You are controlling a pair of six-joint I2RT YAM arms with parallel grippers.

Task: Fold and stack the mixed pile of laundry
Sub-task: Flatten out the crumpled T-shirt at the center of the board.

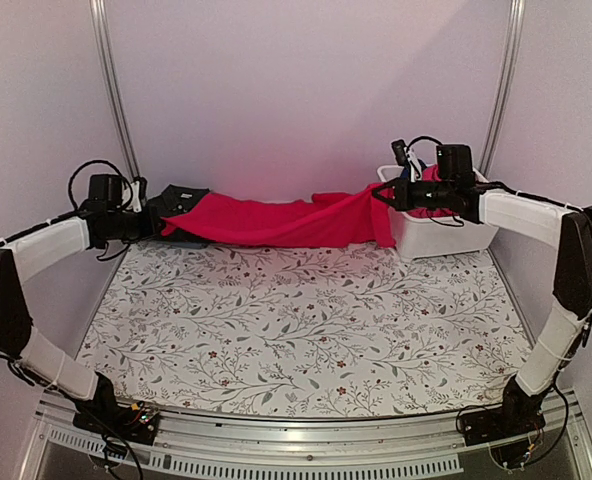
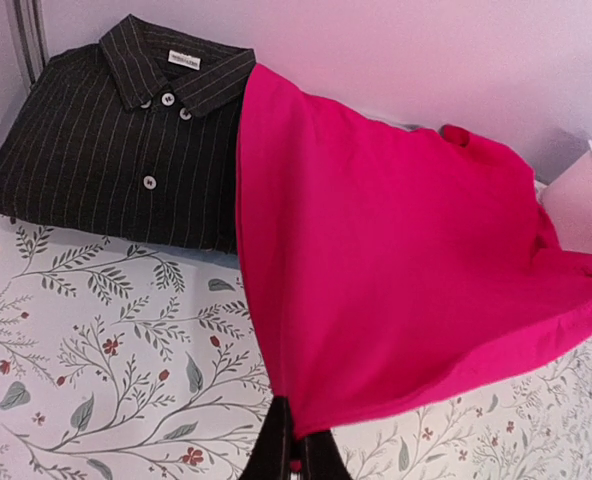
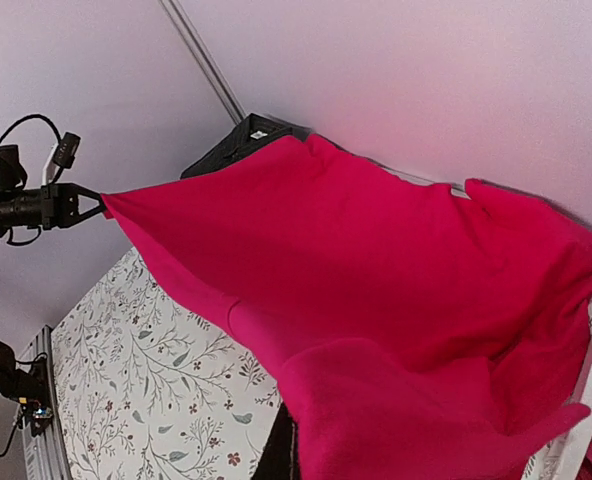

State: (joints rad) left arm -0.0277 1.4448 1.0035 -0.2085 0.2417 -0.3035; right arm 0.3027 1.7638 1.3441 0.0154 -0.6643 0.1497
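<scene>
Stretching unfolded magenta-pink cloth garment (image 1: pixel 276 220) between left gripper (image 1: pixel 166 222) and right gripper (image 1: pixel 381 195), both clamped on it; charcoal striped polo (image 2: pixel 106 150) already folded, left of white plastic tub (image 1: pixel 441 240).

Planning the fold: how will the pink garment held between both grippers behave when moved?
Likely very floppy: the pink garment sags between the left gripper and right gripper. Probably light, since two pinched corners carry it. Its hanging folds could drag over the striped shirt.
</scene>
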